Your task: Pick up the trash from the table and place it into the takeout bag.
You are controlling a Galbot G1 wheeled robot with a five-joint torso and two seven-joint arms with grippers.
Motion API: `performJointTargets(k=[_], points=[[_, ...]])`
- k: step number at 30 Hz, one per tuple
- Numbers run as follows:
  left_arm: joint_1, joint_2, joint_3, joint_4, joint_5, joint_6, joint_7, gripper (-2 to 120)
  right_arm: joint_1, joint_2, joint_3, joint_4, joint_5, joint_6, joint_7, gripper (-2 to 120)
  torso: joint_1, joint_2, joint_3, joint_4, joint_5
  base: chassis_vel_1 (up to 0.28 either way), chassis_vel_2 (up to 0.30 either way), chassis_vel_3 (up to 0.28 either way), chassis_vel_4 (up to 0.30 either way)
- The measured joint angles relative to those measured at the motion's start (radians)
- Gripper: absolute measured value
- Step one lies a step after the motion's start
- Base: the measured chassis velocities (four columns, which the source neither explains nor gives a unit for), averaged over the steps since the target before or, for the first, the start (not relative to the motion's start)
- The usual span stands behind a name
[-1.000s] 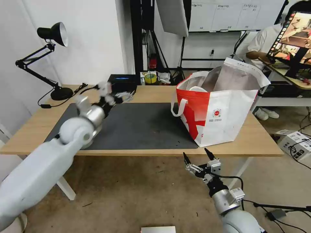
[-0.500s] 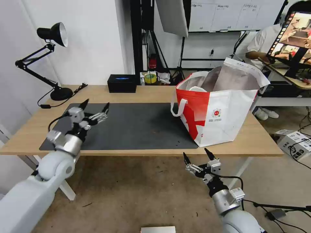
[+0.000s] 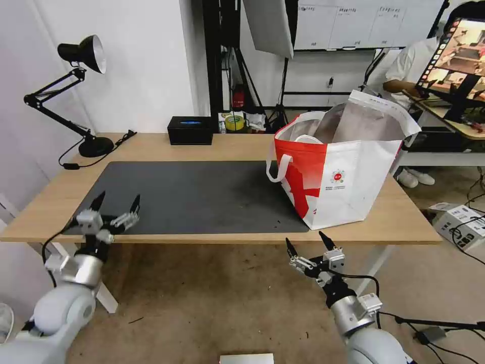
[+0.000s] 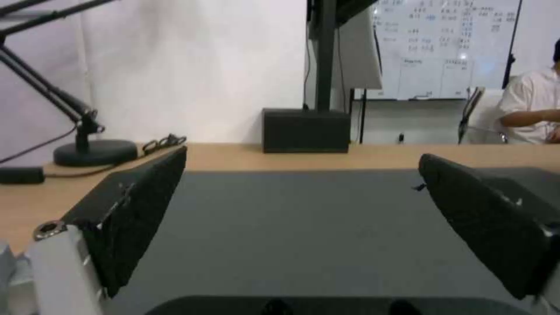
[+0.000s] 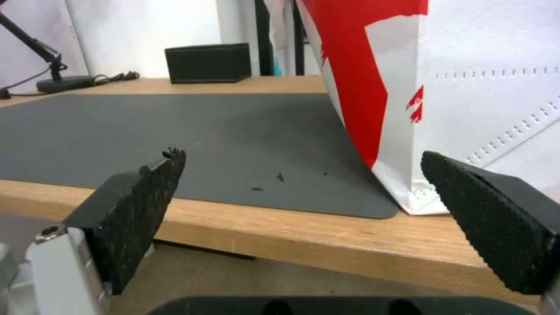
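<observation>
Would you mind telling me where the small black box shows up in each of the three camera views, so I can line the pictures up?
Head view: the small black box sits at the table's far edge, left of the takeout bag.
Left wrist view: the box is centred beyond the grey mat, framed by the open left gripper.
Right wrist view: the box stands far off, across the mat.
Shared landmark: the desk lamp's round base.

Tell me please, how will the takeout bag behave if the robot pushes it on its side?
The takeout bag would probably dent before it slides: its walls look like thin soft fabric, and the foil-lined flap at the top already slouches. Being tall and boxy, it may tip if pushed high up, so a low push seems safer. Its loop handle hangs limp and would likely just swing.
</observation>
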Motion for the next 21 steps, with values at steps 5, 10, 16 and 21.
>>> performJointTargets(k=[5, 10, 16, 21], points=[[0.051, -0.012, -0.016, 0.03, 0.001, -0.023, 0.011, 100, 0.0, 0.0, 0.0, 0.0, 0.0, 0.0, 0.0, 100, 0.0, 0.0, 0.0, -0.0001, -0.0001, 0.0, 0.0, 0.0, 0.0], [0.088, -0.024, -0.046, 0.039, 0.006, -0.031, 0.012, 100, 0.0, 0.0, 0.0, 0.0, 0.0, 0.0, 0.0, 100, 0.0, 0.0, 0.0, -0.0001, -0.0001, 0.0, 0.0, 0.0, 0.0], [0.128, -0.051, -0.074, 0.044, 0.005, -0.036, 0.019, 100, 0.0, 0.0, 0.0, 0.0, 0.0, 0.0, 0.0, 100, 0.0, 0.0, 0.0, -0.0001, 0.0, 0.0, 0.0, 0.0, 0.0], [0.175, -0.086, -0.092, 0.045, 0.009, -0.05, 0.039, 100, 0.0, 0.0, 0.0, 0.0, 0.0, 0.0, 0.0, 100, 0.0, 0.0, 0.0, 0.0, 0.0, 0.0, 0.0, 0.0, 0.0]])
